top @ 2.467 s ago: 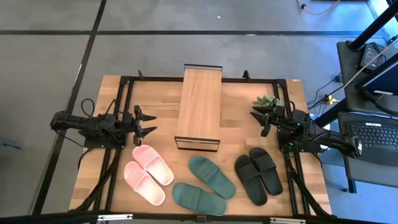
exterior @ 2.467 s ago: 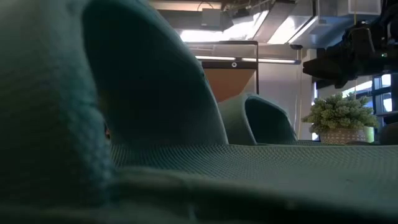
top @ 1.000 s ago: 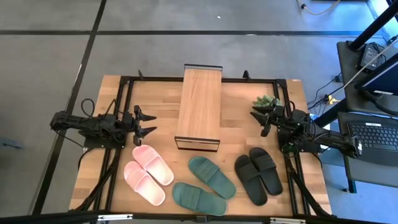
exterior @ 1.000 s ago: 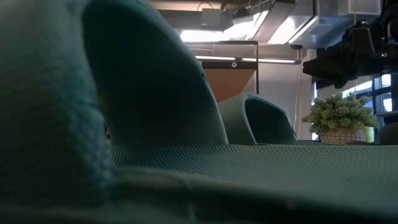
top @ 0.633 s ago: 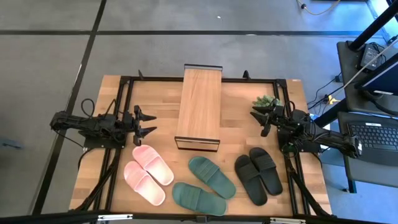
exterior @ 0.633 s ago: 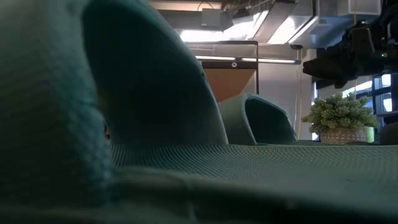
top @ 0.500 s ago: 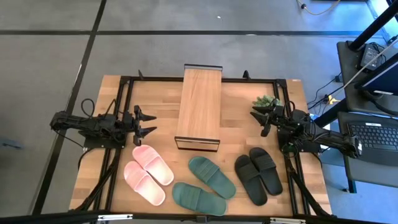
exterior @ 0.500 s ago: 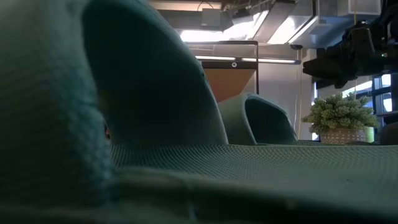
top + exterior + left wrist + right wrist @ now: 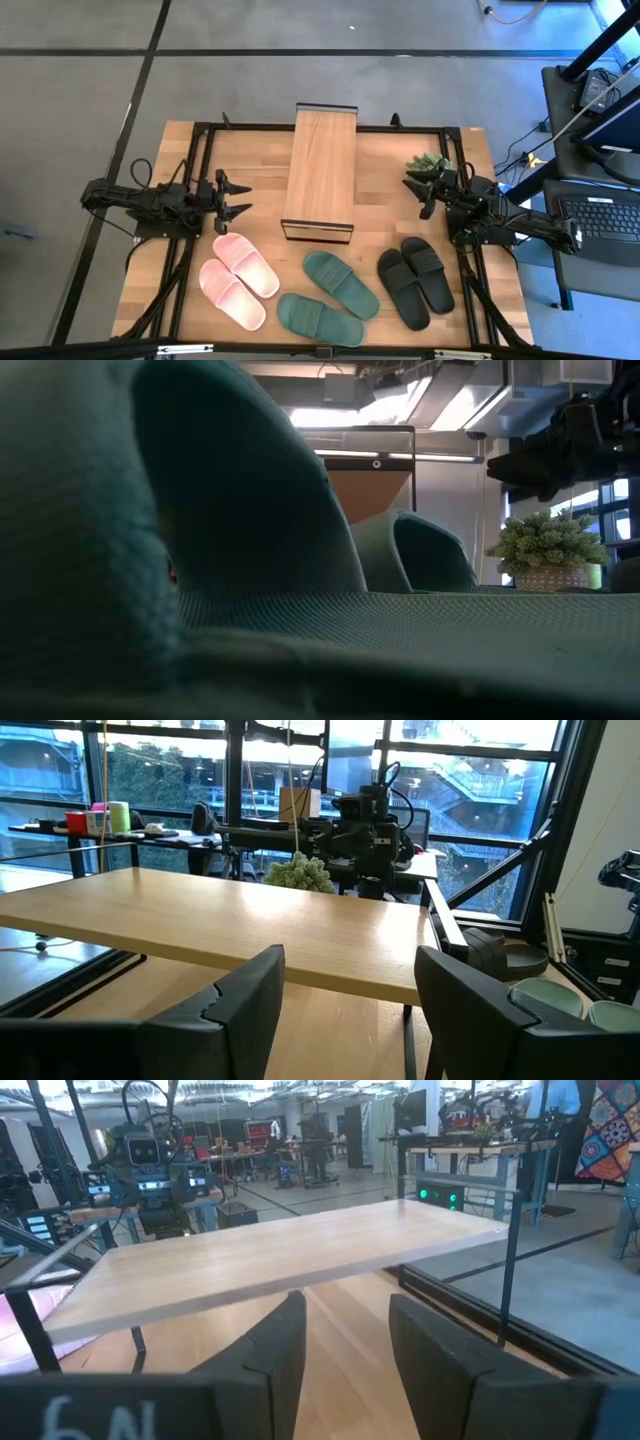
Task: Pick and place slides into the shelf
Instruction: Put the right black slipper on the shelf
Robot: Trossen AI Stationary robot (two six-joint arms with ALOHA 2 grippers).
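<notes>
Not yet started, by the look of it: no slide lifted, nothing on the shelf [image 9: 320,170]. All six slides lying flat along the near edge of the bench [image 9: 240,150], toe straps up. Pale pink pair [image 9: 238,278] at the left, side by side and touching. Dark green pair in the middle: one [image 9: 340,284] just in front of the shelf's near end, the other [image 9: 318,319] closer to the bench edge and filling most of the low view. Black pair [image 9: 416,280] at the right, side by side.

Left end effector [image 9: 237,199] hanging to the left of the shelf, just beyond the pink pair, fingers about half open, holding nothing; in its wrist view, two dark fingers [image 9: 235,1005] well apart with the shelf's top board between and beyond. Right end effector [image 9: 425,192] to the right of the shelf, near a small potted plant [image 9: 428,162], beyond the black pair; fingers [image 9: 275,1342] standing partly apart, narrower than the left's, with nothing between them.

Likely the opening step, choosing a first slide. Next move probably: left end effector down onto the nearer pink slide, pinching the strap or an edge, then a lift across to the shelf. Top board bare; lower level hidden from above, contents impossible to tell. Narrow shelf, so lengthwise alignment of each slide needed.
</notes>
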